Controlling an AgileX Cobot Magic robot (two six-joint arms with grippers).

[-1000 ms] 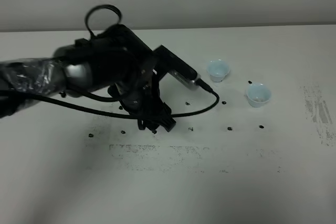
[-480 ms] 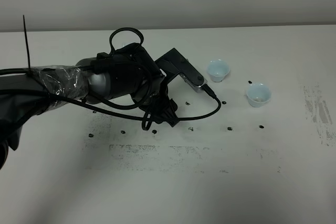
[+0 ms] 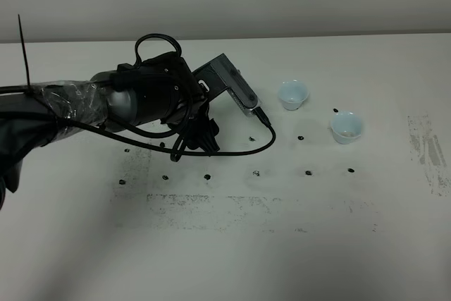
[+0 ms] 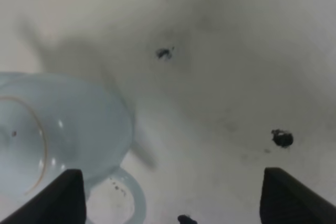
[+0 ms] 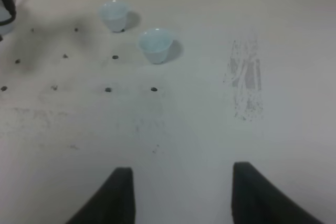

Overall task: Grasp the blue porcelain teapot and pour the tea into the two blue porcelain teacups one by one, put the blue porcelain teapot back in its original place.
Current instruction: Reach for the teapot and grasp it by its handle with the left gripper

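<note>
In the left wrist view the blue porcelain teapot (image 4: 68, 129) fills one side, its lid ring and loop handle (image 4: 131, 195) showing. My left gripper (image 4: 173, 203) is open above the table. The handle lies below the fingers (image 4: 60, 198), nearer to one of them and not gripped. In the exterior high view the left arm covers the teapot, and its gripper (image 3: 194, 140) points down at the table. The two blue porcelain teacups (image 3: 292, 94) (image 3: 347, 127) stand apart to the right, also seen as teacups (image 5: 114, 15) (image 5: 155, 44). My right gripper (image 5: 181, 198) is open and empty, well short of them.
A black cable (image 3: 239, 151) loops from the left wrist over the white table (image 3: 232, 244). Small dark marks (image 3: 308, 172) dot the table in rows. A scuffed grey patch (image 5: 245, 85) lies to the right of the cups.
The left arm has drawn back in the exterior high view, and its gripper has moved away from the row of dark marks. The cups have not moved.
</note>
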